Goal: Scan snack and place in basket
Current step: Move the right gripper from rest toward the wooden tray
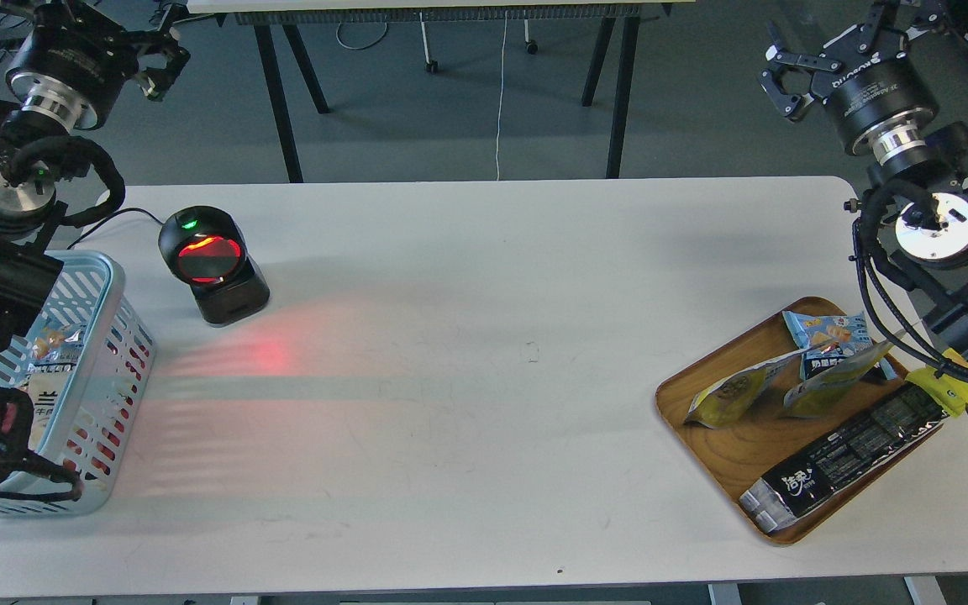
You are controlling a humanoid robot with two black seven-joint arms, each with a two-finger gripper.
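Both my arms hang high off the table. My left gripper sits up at 11 o'clock, above the floor beyond the table's far edge; it is dark and bunched, so I cannot tell how its jaws stand. My right gripper is up at 1 o'clock, its jaws spread wide with nothing between them.

The snack lies on the wooden tray at 4 o'clock, tipped over with its yellow front and round seed picture facing up and left. A 2nd yellow pouch leans just beside it, not touching. Behind them sits a small blue snack bag, and a long black packet lies along the tray's near-right edge, its end poking over the rim.

The basket stands at 9 o'clock on the table's left edge, partly hidden by my left arm, with a couple of packets already inside. The black scanner sits just beyond it at 10 o'clock, window glowing red, casting red light onto the table and the basket's side.
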